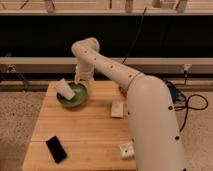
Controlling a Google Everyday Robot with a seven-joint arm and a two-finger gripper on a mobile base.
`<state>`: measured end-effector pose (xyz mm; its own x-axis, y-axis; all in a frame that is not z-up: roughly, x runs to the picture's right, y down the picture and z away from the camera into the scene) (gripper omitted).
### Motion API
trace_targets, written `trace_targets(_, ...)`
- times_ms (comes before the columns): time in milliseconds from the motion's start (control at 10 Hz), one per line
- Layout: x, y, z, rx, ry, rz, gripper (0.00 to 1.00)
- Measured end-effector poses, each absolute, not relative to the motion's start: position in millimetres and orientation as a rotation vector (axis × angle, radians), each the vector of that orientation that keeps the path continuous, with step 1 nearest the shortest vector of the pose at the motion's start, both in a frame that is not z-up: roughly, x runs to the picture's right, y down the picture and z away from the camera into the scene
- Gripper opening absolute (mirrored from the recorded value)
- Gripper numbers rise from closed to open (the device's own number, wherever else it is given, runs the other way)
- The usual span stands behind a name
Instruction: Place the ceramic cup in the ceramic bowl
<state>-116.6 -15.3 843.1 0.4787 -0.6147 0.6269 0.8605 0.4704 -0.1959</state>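
Note:
The green ceramic bowl (pixel 75 97) sits at the back left of the wooden table (pixel 85 135). The white ceramic cup (pixel 64 88) lies tilted on the bowl's left side, partly inside it and leaning over the rim. My gripper (pixel 80 81) hangs at the end of the white arm just above the bowl's back right rim, to the right of the cup. I see a small gap between it and the cup.
A black phone (pixel 56 149) lies at the table's front left. One small white block (pixel 117 108) lies right of the bowl, another (pixel 127 149) near the front edge. My white arm covers the table's right side. Cables (pixel 192 107) lie on the floor at right.

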Motion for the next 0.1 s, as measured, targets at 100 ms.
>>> trace_targets(100,-115.4,-16.0,843.1,-0.537,-0.518,-0.953,0.71)
